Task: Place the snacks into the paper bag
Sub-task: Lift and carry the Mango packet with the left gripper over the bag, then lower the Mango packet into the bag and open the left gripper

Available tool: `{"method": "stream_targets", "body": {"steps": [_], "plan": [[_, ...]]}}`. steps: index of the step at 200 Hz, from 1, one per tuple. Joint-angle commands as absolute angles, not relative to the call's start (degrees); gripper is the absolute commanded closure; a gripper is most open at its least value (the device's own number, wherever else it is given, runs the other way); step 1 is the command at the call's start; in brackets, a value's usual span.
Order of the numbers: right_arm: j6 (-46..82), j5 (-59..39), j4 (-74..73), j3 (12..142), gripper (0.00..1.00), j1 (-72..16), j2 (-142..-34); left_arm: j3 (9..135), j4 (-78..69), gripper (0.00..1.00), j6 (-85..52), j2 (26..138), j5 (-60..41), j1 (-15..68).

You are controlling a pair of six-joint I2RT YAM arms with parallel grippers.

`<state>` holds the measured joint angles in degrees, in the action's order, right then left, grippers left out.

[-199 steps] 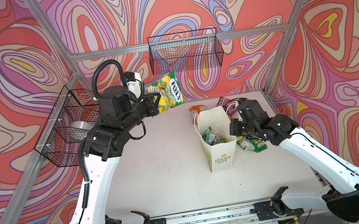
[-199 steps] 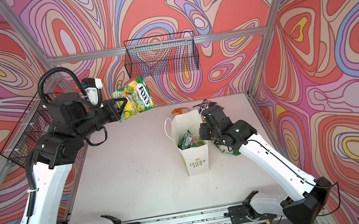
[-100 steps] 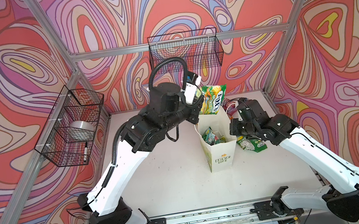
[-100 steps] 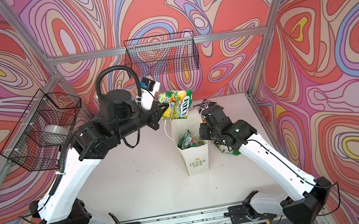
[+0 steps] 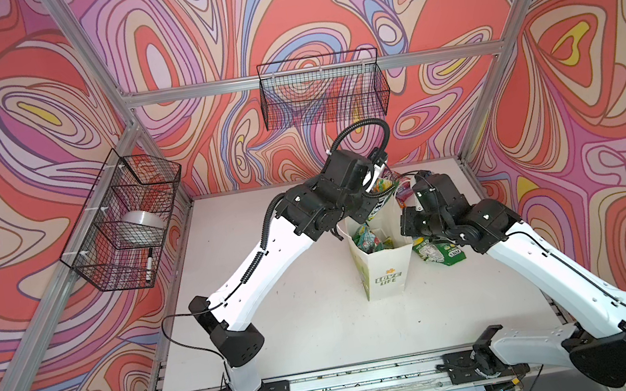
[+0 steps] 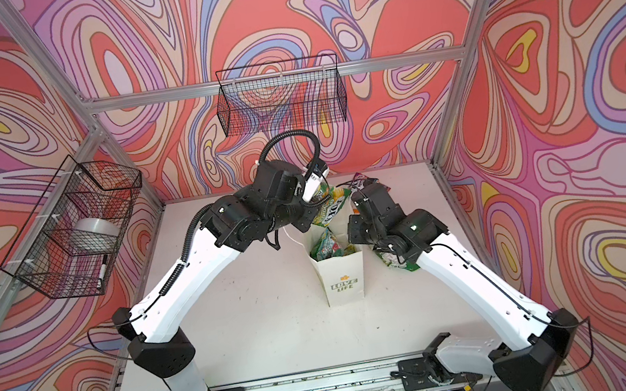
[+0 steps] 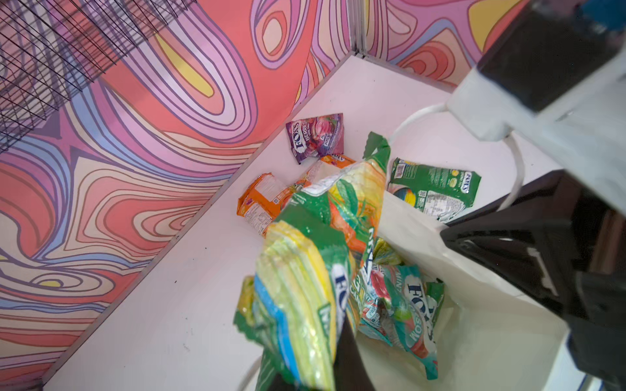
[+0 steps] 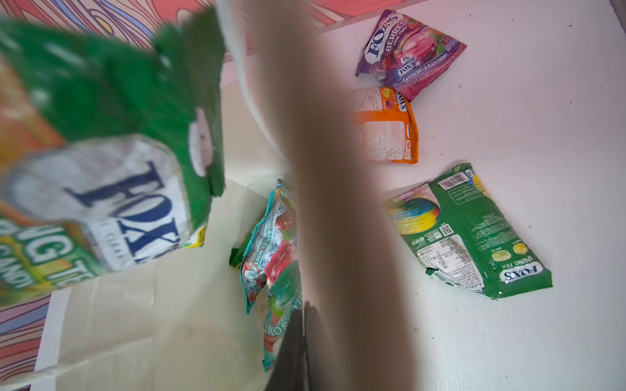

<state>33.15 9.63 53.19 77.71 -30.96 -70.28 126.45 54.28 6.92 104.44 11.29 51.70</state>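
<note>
The white paper bag (image 5: 384, 274) (image 6: 343, 282) stands open at mid table. My left gripper (image 7: 325, 359) (image 6: 316, 213) is shut on a yellow-green FOX'S pouch (image 7: 305, 287) (image 5: 384, 188) that hangs tilted just above the bag's mouth. My right gripper (image 8: 303, 352) (image 5: 408, 228) is shut on the bag's right wall (image 8: 325, 203) at the rim. A red-teal pouch (image 7: 403, 304) (image 8: 271, 250) lies inside the bag. On the table behind and right of the bag lie a purple pouch (image 8: 410, 54), an orange pouch (image 8: 386, 125) and a green pouch (image 8: 467, 233) (image 5: 437, 253).
A black wire basket (image 5: 323, 94) hangs on the back wall. Another wire basket (image 5: 121, 221) on the left wall holds a tape roll (image 5: 143, 222) and a marker (image 5: 149, 265). Aluminium posts frame the table's corners.
My left arm has swung from near the left basket to the right, carrying the yellow-green pouch to just over the bag's mouth. The right arm has stayed put.
</note>
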Motion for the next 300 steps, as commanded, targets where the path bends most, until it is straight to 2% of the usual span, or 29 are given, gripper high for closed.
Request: {"method": "stream_targets", "body": {"steps": [1, 94, 182, 190, 210, 226, 244, 300], "plan": [[33.2, 10.9, 52.3, 78.7, 1.0, -31.3, -69.1, 127.3, 54.7, 0.91, 10.0, 104.8, 15.4, 52.4], [33.3, 10.4, 52.0, 78.2, 1.0, -31.3, -69.0, 129.3, 55.2, 0.91, 18.5, 112.1, 26.7, 57.4], [33.3, 10.0, 51.7, 77.8, 1.0, -31.3, -68.7, 129.3, 55.4, 0.89, 20.7, 116.4, 30.7, 58.6], [33.4, 10.0, 51.6, 77.8, 1.0, -31.3, -68.7, 129.3, 55.5, 0.85, 20.6, 116.6, 30.8, 58.6], [33.4, 10.1, 51.6, 77.6, 1.0, -31.3, -68.7, 129.6, 55.3, 0.55, 20.2, 116.8, 31.0, 58.6], [33.4, 10.0, 51.6, 77.8, 1.0, -31.3, -68.8, 130.7, 56.0, 0.42, 19.6, 117.0, 30.8, 58.7], [33.4, 10.0, 51.6, 77.7, 1.0, -31.3, -68.8, 132.5, 57.2, 0.36, 18.2, 117.0, 29.6, 58.8], [33.4, 10.1, 51.3, 77.6, 1.0, -31.3, -68.8, 138.5, 59.8, 0.27, 13.1, 114.7, 24.1, 58.7]]}}
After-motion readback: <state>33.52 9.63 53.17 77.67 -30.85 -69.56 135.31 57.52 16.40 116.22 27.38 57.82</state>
